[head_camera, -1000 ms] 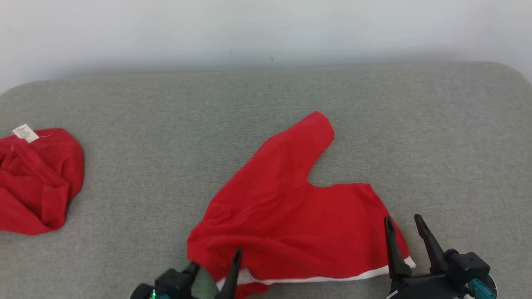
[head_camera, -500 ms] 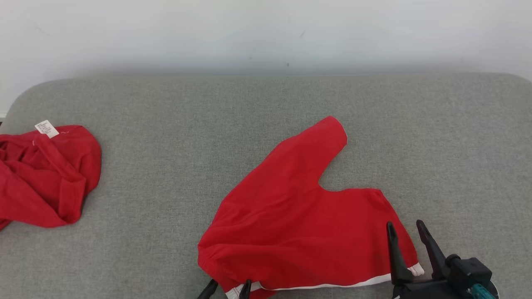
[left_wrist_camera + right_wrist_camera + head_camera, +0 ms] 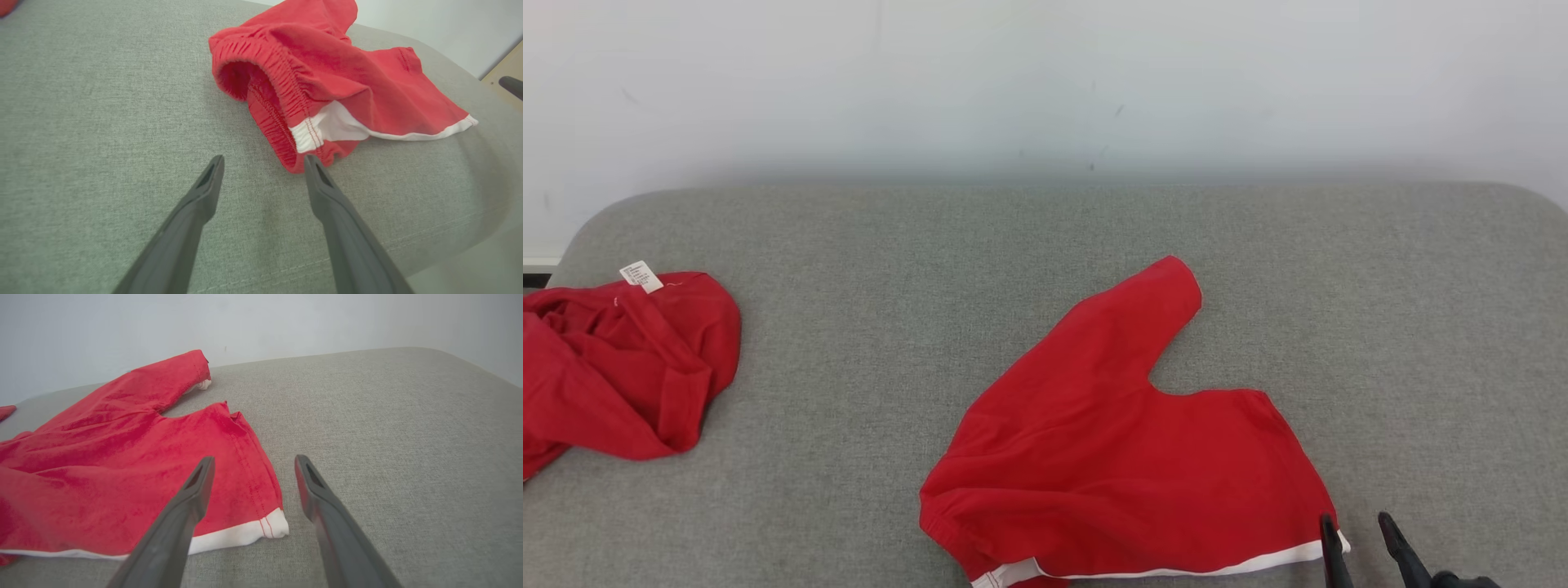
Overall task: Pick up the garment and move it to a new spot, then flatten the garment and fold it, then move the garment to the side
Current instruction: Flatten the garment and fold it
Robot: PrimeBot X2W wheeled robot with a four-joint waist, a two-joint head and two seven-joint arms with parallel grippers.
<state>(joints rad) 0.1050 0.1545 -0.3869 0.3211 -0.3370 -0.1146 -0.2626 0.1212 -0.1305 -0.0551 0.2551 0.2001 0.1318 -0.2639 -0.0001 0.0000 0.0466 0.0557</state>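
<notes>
red shorts (image 3: 1127,465) on grey cushion (image 3: 849,245), bottom edge cropped | left pincer (image 3: 263,159) released beside waistband | right pincer (image 3: 253,459) released at hem corner | second red garment (image 3: 613,367) half-cropped

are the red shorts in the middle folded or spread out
Spread, not folded: the red fabric shorts with white trim lie flat on the grey cushion, legs splayed apart, elastic waistband end bunched open.

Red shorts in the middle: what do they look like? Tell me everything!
The red shorts look like soft cloth, with a puckered elastic waistband and a white stripe along the near edge. They lie mostly flat on the grey cushion, one leg pointing toward the wall. Only the cushion clearly touches them; the left claw and right claw are open beside them.
</notes>
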